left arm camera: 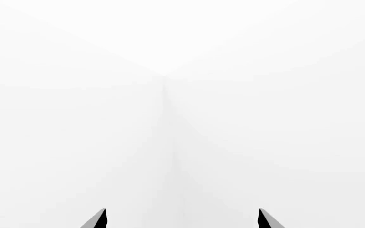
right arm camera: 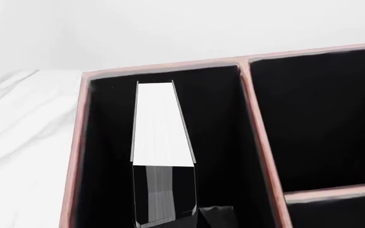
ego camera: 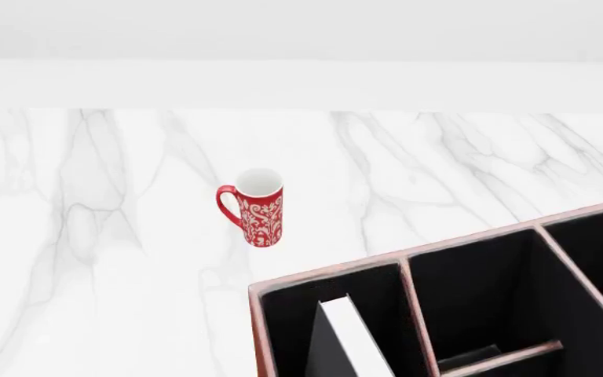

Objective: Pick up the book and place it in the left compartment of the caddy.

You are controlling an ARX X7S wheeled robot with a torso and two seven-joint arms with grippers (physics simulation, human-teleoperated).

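The black book (ego camera: 352, 338) with white page edges stands on edge, leaning, inside the left compartment (ego camera: 291, 330) of the reddish-brown caddy (ego camera: 328, 272). In the right wrist view the book (right arm camera: 160, 123) fills the middle of that black-lined bay (right arm camera: 106, 152). My right gripper (right arm camera: 176, 223) is just at the book's near end. One grey finger (right arm camera: 216, 216) shows beside the book's cover, and the other finger is lost in the dark. My left gripper (left arm camera: 182, 221) is open, facing only blank white, with nothing between its fingertips. Neither arm shows in the head view.
A red patterned mug (ego camera: 257, 208) stands upright on the white marble table (ego camera: 103, 236), beyond the caddy's far left corner. To the right of the book's bay, the caddy's other bays (ego camera: 480, 290) are split by a crossbar (ego camera: 501, 357).
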